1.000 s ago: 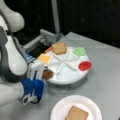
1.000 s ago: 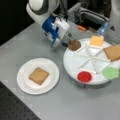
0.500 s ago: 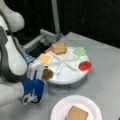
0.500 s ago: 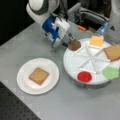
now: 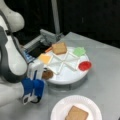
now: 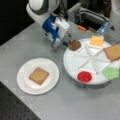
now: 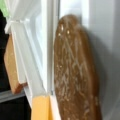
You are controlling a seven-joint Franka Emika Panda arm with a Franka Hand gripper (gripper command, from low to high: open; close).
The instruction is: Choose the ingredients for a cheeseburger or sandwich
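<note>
While the patty (image 6: 74,45) lies in a compartment at the edge of the divided white tray (image 6: 75,62), the gripper (image 6: 67,40) sits right against it at the tray's rim; whether its jaws are parted or closed on the patty I cannot tell. Cheese (image 6: 96,40), toast (image 6: 113,52), lettuce (image 6: 110,73) and the red disc (image 6: 84,76) occupy other tray compartments. Well apart from the tray, another toast slice (image 6: 38,75) rests on a paper plate (image 6: 23,82).

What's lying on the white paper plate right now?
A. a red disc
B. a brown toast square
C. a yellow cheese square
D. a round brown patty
B: a toast slice lies alone on the paper plate; the patty, cheese and red disc sit in the divided tray.
</note>
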